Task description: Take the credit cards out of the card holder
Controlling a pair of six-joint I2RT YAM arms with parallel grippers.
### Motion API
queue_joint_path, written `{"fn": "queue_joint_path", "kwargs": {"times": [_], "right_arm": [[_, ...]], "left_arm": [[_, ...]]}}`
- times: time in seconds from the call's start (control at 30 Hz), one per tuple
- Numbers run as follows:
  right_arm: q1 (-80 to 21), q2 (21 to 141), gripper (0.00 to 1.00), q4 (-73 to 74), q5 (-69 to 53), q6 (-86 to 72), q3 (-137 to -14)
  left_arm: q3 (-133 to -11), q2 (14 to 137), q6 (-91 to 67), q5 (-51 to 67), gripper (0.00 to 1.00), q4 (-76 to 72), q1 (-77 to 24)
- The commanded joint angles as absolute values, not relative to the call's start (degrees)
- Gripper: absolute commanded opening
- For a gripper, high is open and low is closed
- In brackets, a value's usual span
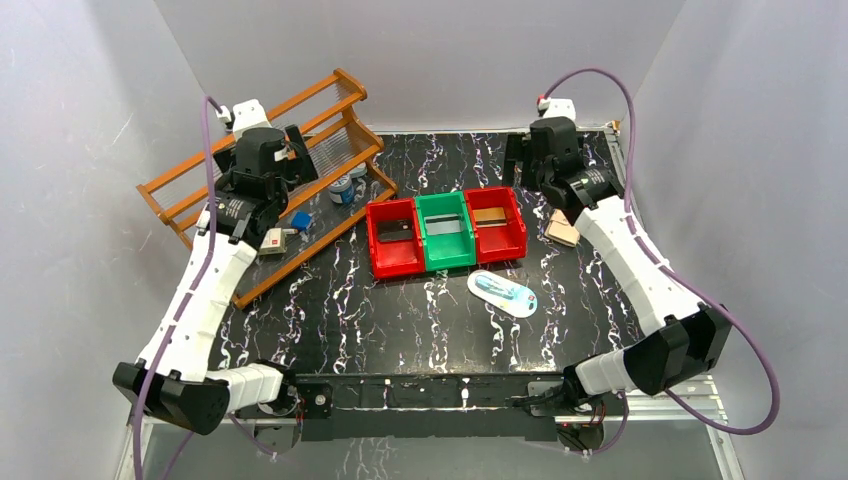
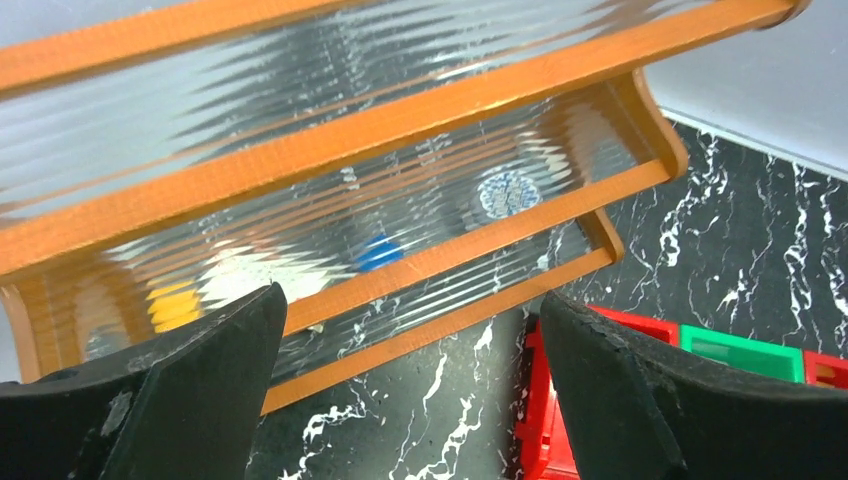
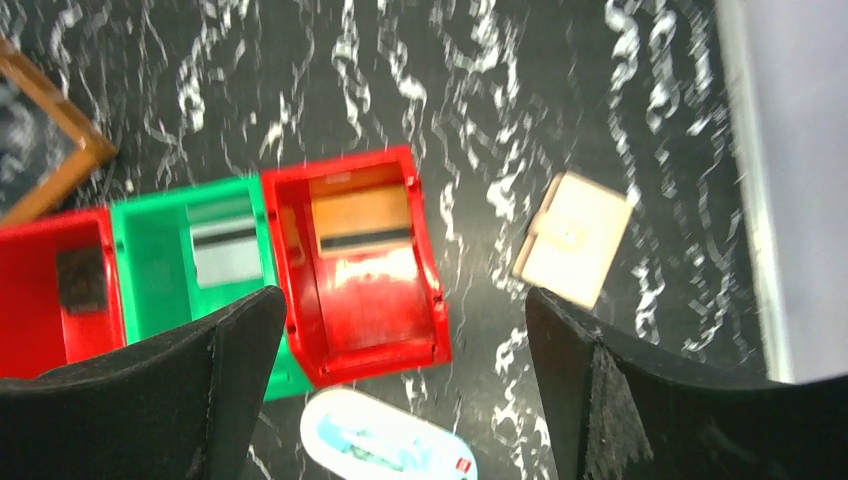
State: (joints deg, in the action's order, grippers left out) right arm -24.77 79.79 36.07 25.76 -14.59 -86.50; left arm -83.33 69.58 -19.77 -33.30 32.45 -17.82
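Credit cards blurred in bins, left pincer, right pincer gaping, empty

1. left arm, left of frame: white shells, black joints, purple cable running along it.
2. right arm, right of frame: same colours, looping purple cable.
3. left gripper and right gripper: matte black, scuffed fingers.

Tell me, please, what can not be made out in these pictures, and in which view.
Card holder: closed in the right wrist view, so its inside is hidden.
Things on the wooden rack: left wrist view, the ribbed panel smears them into colour patches.
White-and-teal oval object: right wrist view, cut off by the bottom edge.
Print on the orange card: right wrist view, blurred.
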Motion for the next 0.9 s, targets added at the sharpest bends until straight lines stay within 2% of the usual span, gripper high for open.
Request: {"fn": "queue_joint_path", "kwargs": {"times": [0.0, 0.37, 0.67, 0.8, 0.87], "right_arm": [[-22.91, 76.63, 0.98, 32.27, 16.51, -18.8, -79.1], [-22.7, 75.62, 0.98, 27.87, 1.86, -32.91, -55.98], [-25.56, 78.56, 0.96, 24.24, -8.32, -38.87, -47.09], [-27.73, 82.02, 0.93, 25.16, -5.18, -40.44, -46.55], [-28.35, 83.85, 0.92, 27.51, 0.11, -41.58, -47.03]], "left_arm": [[-79.11, 67.85, -20.75, -26.8, 0.98, 30.11, -14.91], [-64.65, 71.04, -25.17, 2.28, 0.98, 26.91, -8.09], [-53.95, 72.98, -29.74, 21.94, 0.98, 20.91, -5.35], [-51.94, 72.08, -30.73, 25.59, 0.98, 19.83, -4.87], [-51.81, 71.18, -30.72, 26.33, 0.98, 19.93, -4.73]]}}
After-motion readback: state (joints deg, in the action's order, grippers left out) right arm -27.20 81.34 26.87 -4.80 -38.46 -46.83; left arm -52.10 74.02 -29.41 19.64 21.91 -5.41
